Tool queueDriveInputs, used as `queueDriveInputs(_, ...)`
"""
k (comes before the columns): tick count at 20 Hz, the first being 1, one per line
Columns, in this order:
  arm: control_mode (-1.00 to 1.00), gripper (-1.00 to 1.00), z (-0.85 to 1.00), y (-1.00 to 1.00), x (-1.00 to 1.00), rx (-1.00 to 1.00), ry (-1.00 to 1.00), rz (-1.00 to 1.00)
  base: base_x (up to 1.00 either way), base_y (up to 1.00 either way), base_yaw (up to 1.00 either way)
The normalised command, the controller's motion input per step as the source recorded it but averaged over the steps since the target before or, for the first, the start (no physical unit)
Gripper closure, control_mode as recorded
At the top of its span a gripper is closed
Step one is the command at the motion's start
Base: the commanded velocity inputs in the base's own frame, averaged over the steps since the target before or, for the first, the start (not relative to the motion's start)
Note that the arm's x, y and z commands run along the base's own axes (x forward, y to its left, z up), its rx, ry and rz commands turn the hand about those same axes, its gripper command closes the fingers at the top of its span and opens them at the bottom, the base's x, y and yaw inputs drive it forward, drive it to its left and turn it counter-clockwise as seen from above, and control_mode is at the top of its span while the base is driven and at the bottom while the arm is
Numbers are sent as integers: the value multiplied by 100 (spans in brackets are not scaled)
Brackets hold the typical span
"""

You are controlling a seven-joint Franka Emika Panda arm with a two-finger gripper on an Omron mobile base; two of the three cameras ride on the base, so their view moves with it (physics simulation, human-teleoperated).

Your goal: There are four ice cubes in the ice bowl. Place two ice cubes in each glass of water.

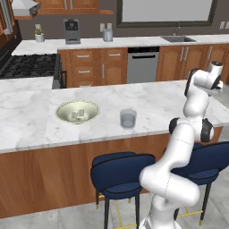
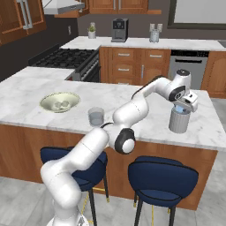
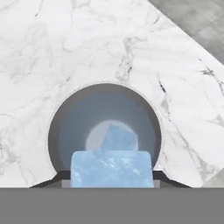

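My gripper [image 2: 180,107] hangs just above the right glass of water [image 2: 179,120], shut on a pale blue ice cube [image 3: 111,168]. In the hand view I look straight down into this glass [image 3: 57,131], and another ice cube [image 3: 119,138] lies at its bottom. The second glass of water [image 1: 128,118] stands near the counter's middle, also seen as the left tumbler [image 2: 96,116]. The cream-green ice bowl [image 1: 62,107] sits left of it with two ice cubes [image 1: 78,114] inside; from the other side the bowl [image 2: 47,100] shows the same cubes [image 2: 62,104].
The marble island counter [image 2: 145,119] ends just right of the held-over glass. Blue stools [image 2: 161,178] stand below the counter's front edge. A stove [image 1: 29,66] lies at the far left, and a coffee machine [image 1: 72,31] and a sink [image 1: 178,39] at the back counter.
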Motion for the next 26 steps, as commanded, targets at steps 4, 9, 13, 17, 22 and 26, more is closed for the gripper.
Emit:
queueDriveInputs(4,-100,-100,24,13,34,-3,-23,-6,0,0,0)
queueDriveInputs(9,-100,-100,-53,-30,37,-5,-3,-7,0,0,0)
queueDriveInputs(13,-100,-100,-30,-42,31,-2,-13,-4,0,0,0)
queueDriveInputs(17,-100,-100,87,-3,-42,0,-54,5,0,0,0)
queueDriveInputs(22,-100,-100,18,52,-70,1,-68,17,0,0,0)
queueDriveInputs(26,-100,-100,-84,100,-18,14,-6,38,0,0,0)
